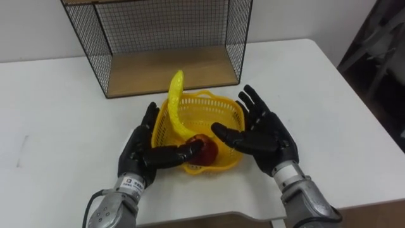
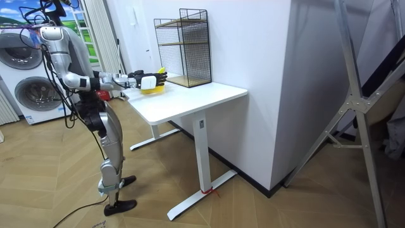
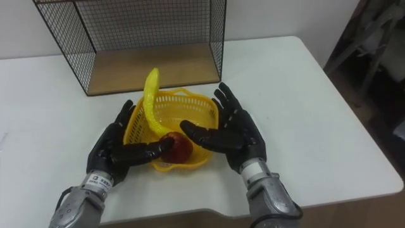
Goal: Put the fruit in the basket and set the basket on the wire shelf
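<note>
While the robot stands at the end of the white table [image 2: 202,98] on the room view's left, with both arms stretched forward over the top, a washing machine [image 2: 31,88] sits behind it by the wall. At the far side of the table, against the wall, stands the black wire shelf [image 1: 158,25]. Its wooden bottom board is bare, and its open front faces the robot.

Just in front of the shelf, and not touching it, the yellow plastic basket [image 1: 209,104] rests on the table between the two hands. A toy banana stands up in a curve inside it.

The left hand [image 1: 140,149] lies against the basket's left wall. The fingers are straight and point away from the robot along the outside. The thumb reaches across the near rim towards the fruit. The right hand [image 1: 266,136] is held at the basket's right side, palm turned inward and fingers spread apart and straight, with the thumb stretched out over the inside of the basket. Neither hand is curled round anything.

A red apple [image 1: 205,150] lies inside the basket at its near edge. It sits between the two thumbs, with the left thumb's tip right beside it. I cannot tell whether that thumb touches the apple.
</note>
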Available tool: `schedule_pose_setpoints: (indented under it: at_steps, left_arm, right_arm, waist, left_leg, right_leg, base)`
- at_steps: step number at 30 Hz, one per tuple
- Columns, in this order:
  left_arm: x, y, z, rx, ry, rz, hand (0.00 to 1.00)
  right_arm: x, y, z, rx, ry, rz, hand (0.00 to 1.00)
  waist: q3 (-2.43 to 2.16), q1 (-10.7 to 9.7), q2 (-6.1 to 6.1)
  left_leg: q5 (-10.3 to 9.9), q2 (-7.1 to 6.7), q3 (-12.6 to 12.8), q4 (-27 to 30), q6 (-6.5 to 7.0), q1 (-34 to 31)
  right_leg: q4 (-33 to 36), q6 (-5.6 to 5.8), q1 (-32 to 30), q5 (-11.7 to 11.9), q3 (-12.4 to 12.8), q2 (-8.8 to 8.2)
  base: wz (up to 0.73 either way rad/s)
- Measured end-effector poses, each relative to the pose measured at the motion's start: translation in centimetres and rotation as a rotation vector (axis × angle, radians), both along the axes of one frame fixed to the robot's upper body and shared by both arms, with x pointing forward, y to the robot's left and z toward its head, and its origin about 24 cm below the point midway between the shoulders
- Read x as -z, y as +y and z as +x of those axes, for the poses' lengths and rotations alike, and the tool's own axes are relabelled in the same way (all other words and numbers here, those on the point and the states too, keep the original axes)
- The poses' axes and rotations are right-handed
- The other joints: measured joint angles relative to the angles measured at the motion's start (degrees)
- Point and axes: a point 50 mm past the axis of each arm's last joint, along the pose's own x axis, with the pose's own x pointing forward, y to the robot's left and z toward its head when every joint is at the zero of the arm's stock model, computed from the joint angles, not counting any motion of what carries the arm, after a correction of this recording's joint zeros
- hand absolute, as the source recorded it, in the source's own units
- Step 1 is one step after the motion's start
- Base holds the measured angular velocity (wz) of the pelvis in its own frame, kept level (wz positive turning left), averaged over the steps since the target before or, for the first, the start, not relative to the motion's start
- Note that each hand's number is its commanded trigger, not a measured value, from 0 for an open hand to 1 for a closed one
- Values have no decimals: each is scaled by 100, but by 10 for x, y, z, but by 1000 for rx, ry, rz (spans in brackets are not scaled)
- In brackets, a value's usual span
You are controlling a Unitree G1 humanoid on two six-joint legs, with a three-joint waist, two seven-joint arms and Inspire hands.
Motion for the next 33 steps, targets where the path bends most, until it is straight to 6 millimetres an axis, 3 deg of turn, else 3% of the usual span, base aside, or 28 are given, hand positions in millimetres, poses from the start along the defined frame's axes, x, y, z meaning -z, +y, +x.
schedule_pose_setpoints:
  at_steps: [8,21,29,33]
  left_arm:
    - [0,-2,0,7,1,-2,0]
    - [-4,-3,1,0,-16,-11,0]
    - [-27,-3,8,-21,-107,-31,0]
    - [-32,-1,9,-46,-123,-32,0]
  right_arm:
    - [0,2,0,0,5,0,0]
    - [-2,4,0,6,-19,6,0]
    - [-10,6,6,27,-69,53,0]
    - [-14,10,11,18,-87,63,0]
  waist:
    - [11,56,65]
    - [3,179,57]
    - [-40,281,-18]
    - [-34,287,-23]
  left_leg:
    - [2,0,-37,26,-1,-36]
    - [5,-10,-168,125,-1,-178]
    - [5,-23,-285,219,-2,-180]
    - [2,-23,-298,251,-2,-139]
  right_leg:
    - [0,0,12,0,-43,1]
    - [6,1,1,-1,-244,-3]
    - [-5,1,49,-1,-341,0]
    - [-11,1,125,-1,-361,1]
  base:
    - [1]
    - [7]
    - [6]
    - [3]
